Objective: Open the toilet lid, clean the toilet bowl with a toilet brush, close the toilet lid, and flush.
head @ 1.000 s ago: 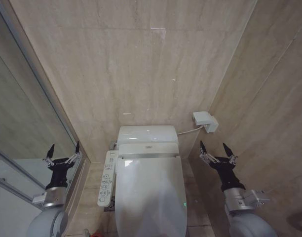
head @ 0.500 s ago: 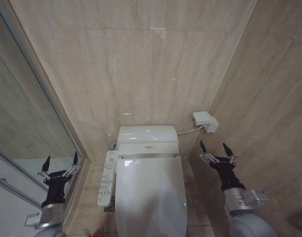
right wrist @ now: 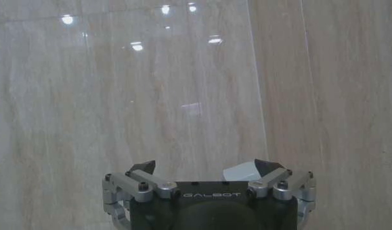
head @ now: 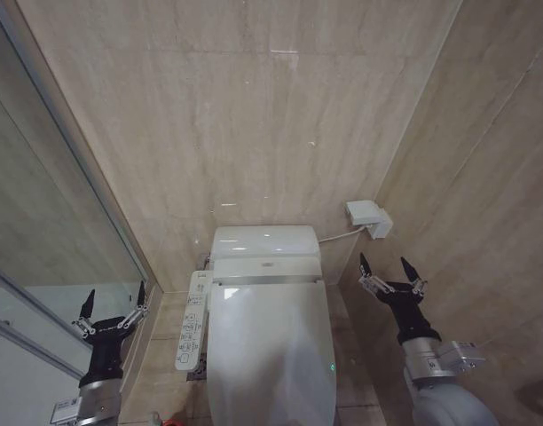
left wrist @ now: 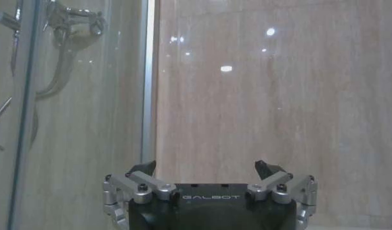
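The toilet lid [head: 270,351] lies shut over the bowl, straight ahead of me and below, with the long control panel [head: 192,319] running along its left side. My left gripper [head: 111,307] hangs low on the left, beside the glass shower screen [head: 50,240] and well apart from the toilet; its fingers are spread wide and hold nothing. My right gripper [head: 391,273] is raised on the right of the toilet, near the side wall, fingers likewise spread and empty. A small white box [head: 369,217] sits on the wall above it.
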